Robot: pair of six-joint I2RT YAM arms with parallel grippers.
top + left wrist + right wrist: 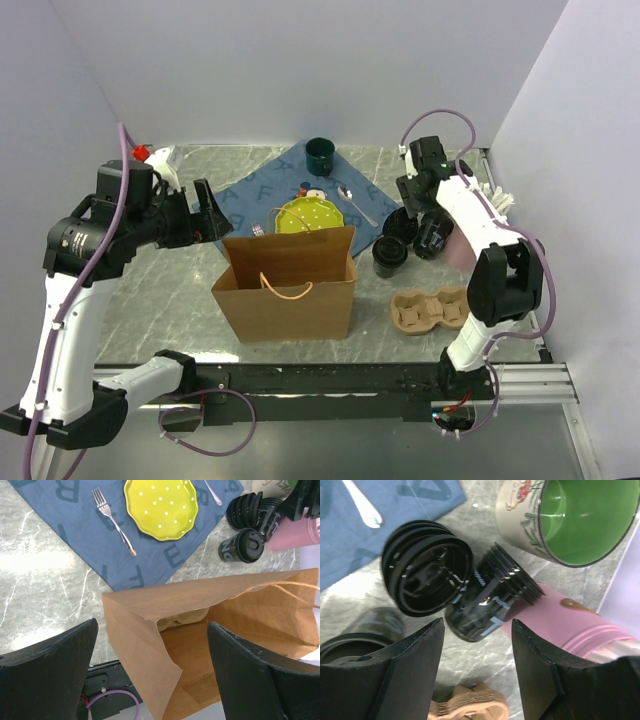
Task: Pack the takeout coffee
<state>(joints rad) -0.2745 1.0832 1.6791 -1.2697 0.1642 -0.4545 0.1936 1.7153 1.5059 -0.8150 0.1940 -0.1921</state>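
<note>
1. A grey marbled table [150,300] fills the scene, with two robot arms mounted at its near edge.
2. A brown paper bag [290,285] with twine handles stands open at the middle front of the table.
3. A blue placemat [250,195] printed with letters lies at an angle behind the bag.
4. The left gripper [152,624] hovers over the left side of the bag. Its two black fingers are spread wide and hold nothing.
5. The right gripper [477,627] points down at the cups to the right of the bag. Its fingers are apart and not clamped on anything.
6. A brown pulp carrier [430,308] lies on the table to the right of the bag, near the front.
7. A yellow-green plate [309,215] with white dots sits on the placemat, just behind the bag.
8. A pink container stands upright beside the rightmost cups.
9. A cream mug [570,520] with a green inside sits just beyond the pink container. A dark green mug [321,153] stands at the placemat's far corner.
10. A lidded black takeout coffee cup, a stack of black lids and a stack of black cups cluster on the bare table, outside both bag and carrier. The nearest cup [390,256] is just right of the bag. The stack of lids is just behind it. The stack of cups lies on its side, white lettering showing, with its base in the gap at the right gripper's fingertips.
11. A spoon [355,205] and a fork [114,522] lie on the placemat on either side of the plate.
</note>
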